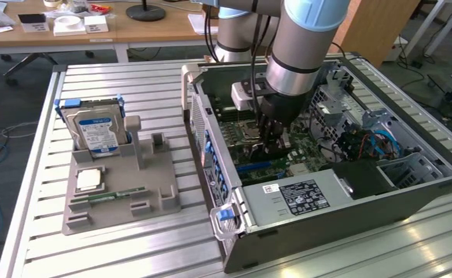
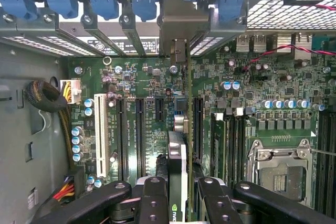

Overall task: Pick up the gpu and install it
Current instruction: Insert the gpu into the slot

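I have the claw (image 1: pixel 274 147) down inside the open case (image 1: pixel 411 191), which lies on its side on the slatted surface (image 1: pixel 133 243), toward the edge at the exterior view's right. The claw is closed narrow on the gpu (image 2: pixel 178 145), held edge-on between its fingers (image 2: pixel 153 203), the card's silvery bracket (image 2: pixel 181 32) up against the rear slot openings under the blue latches (image 2: pixel 102 1). The card stands just over the motherboard (image 2: pixel 262 77), beside the black slots (image 2: pixel 140 135) and the white slot (image 2: pixel 100 135). Near the surface's opposite edge, the grey tray (image 1: pixel 117 197) holds the hard drive (image 1: pixel 96 132) upright, with a RAM stick (image 1: pixel 116 194) standing on its long edge.
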`<state>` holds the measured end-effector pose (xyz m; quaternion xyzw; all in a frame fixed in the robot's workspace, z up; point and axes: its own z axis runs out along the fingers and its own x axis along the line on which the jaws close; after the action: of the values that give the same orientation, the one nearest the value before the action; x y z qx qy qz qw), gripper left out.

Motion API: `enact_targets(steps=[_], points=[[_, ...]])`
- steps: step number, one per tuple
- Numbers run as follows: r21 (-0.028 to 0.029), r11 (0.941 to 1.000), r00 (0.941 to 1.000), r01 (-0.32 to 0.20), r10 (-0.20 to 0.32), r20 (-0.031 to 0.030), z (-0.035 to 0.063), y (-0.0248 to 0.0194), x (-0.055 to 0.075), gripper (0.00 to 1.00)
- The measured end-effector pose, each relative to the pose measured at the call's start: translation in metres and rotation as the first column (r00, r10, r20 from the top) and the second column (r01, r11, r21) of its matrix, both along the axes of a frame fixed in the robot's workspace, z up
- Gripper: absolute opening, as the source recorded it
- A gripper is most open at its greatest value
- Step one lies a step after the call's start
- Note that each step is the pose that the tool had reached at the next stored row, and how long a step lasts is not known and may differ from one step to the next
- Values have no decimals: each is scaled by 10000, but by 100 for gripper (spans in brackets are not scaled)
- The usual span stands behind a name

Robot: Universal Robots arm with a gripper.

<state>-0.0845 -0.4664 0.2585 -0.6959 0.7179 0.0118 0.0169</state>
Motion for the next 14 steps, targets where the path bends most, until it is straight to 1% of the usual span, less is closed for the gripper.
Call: enact_targets(steps=[4, 10, 14], points=[[1, 10000, 10000, 0, 0, 0, -26, 0, 0, 27], [1, 10000, 10000, 0, 0, 0, -28, 0, 5, 27], [2, 10000, 10000, 0, 0, 0, -64, 0, 5, 27]])
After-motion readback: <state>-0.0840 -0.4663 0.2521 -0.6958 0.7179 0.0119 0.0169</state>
